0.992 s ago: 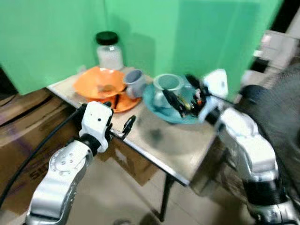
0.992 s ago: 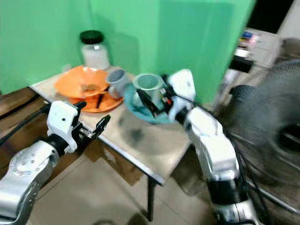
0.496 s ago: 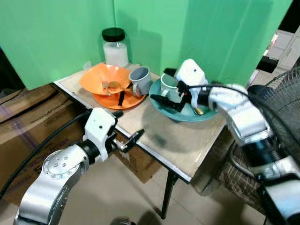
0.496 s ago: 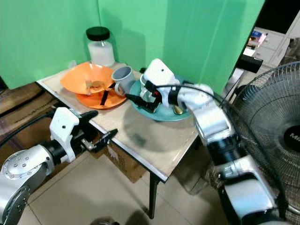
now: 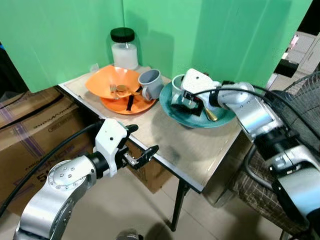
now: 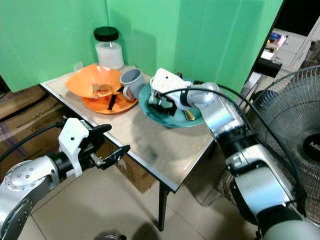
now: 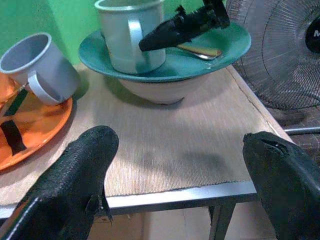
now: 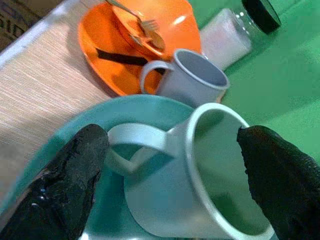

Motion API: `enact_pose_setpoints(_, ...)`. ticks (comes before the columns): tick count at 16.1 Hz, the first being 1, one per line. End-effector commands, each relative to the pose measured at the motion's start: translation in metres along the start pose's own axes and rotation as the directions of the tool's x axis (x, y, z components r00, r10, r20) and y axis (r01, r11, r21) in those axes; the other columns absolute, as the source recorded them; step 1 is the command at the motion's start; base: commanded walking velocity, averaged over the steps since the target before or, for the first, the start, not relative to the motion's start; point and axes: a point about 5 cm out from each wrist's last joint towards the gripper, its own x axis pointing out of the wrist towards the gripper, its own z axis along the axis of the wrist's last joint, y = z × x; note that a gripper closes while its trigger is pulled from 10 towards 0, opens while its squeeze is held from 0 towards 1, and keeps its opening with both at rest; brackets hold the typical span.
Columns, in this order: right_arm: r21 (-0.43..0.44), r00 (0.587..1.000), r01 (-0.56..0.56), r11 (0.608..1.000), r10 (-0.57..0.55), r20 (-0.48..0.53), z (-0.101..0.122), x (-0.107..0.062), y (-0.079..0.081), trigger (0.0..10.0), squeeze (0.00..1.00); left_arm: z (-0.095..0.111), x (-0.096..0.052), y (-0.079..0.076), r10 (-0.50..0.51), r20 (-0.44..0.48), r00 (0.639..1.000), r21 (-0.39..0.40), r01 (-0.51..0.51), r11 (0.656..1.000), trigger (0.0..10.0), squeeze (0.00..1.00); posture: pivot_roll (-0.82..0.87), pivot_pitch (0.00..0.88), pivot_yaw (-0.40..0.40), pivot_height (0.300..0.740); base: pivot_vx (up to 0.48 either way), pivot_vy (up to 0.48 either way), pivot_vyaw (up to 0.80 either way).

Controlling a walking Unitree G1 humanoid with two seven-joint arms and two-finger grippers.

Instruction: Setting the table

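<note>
I see a small wooden table (image 5: 190, 150) in front of green screens. My right gripper (image 8: 170, 175) is over the teal plate (image 5: 222, 119), and its two black fingers (image 8: 70, 175) are spread wide on either side of the pale green mug (image 8: 200, 170) that stands upright on this plate – one finger beside the handle, the other past the far rim. I cannot tell if they touch the mug. A gold spoon (image 7: 200, 51) lies on the same plate, just beside the mug, and the plate seems to rest on a white bowl (image 7: 160, 90).

My left gripper (image 5: 142, 155) hangs at the near edge of the table, above the top, with its fingers apart and nothing between them.

To the robot's left there is an orange plate (image 6: 97, 105) with an orange bowl (image 5: 107, 80) on it – inside the bowl I see a fork (image 8: 130, 12). A grey mug (image 5: 150, 82) leans tilted on the rim of the orange plate, between the two plates. Behind stands a jar with a black lid (image 5: 123, 47). A fan (image 6: 295, 140) is at the robot's right, and a cardboard box (image 5: 30, 130) under the table.
</note>
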Motion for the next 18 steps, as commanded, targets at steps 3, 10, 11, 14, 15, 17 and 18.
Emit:
enact_pose_setpoints(3,-0.07,0.998,0.04,0.997,-0.043,-0.049,-0.001,0.0,-0.013,4.6,0.0,0.004,0.0,-0.002,-0.027,0.004,1.0,0.014,0.027,1.0,10.0,0.0,0.22,0.0,0.005,0.74,0.0,0.0,0.0)
enact_pose_setpoints(10,-0.16,0.992,-0.046,0.986,0.027,-0.12,-0.007,-0.002,-0.013,0.0,0.0,0.005,-0.001,-0.003,-0.043,-0.003,0.999,0.031,0.043,0.999,10.0,0.0,0.22,0.0,0.005,0.74,0.0,0.0,0.0)
enact_pose_setpoints(11,-0.162,0.992,-0.055,0.985,0.035,-0.125,-0.008,-0.002,-0.013,0.0,0.0,0.005,-0.001,-0.003,-0.044,-0.003,0.999,0.032,0.044,0.998,10.0,0.0,0.22,0.0,0.005,0.74,0.0,0.0,0.0)
enact_pose_setpoints(14,-0.162,0.989,-0.076,0.984,0.054,-0.137,-0.01,-0.002,-0.011,0.0,0.0,0.005,0.0,-0.002,-0.046,-0.005,0.999,0.035,0.047,0.998,10.0,0.0,0.22,0.0,0.003,0.74,0.0,0.0,0.0)
enact_pose_setpoints(15,-0.162,0.988,-0.083,0.983,0.06,-0.142,-0.011,-0.002,-0.011,0.0,0.0,0.005,0.0,-0.002,-0.047,-0.006,0.999,0.037,0.047,0.998,10.0,0.0,0.22,0.0,0.003,0.74,0.0,0.0,0.0)
enact_pose_setpoints(17,-0.164,0.985,-0.101,0.981,0.075,-0.154,-0.014,-0.002,-0.01,0.0,0.0,0.005,0.0,-0.002,-0.054,-0.009,0.998,0.039,0.055,0.998,10.0,0.0,0.22,0.0,0.004,0.74,0.0,0.0,0.0)
enact_pose_setpoints(18,-0.164,0.984,-0.112,0.98,0.087,-0.153,-0.014,-0.003,-0.01,0.0,0.0,0.005,0.0,-0.002,-0.06,-0.01,0.998,0.04,0.06,0.997,10.0,0.0,0.22,0.0,0.006,0.74,0.0,0.0,0.0)
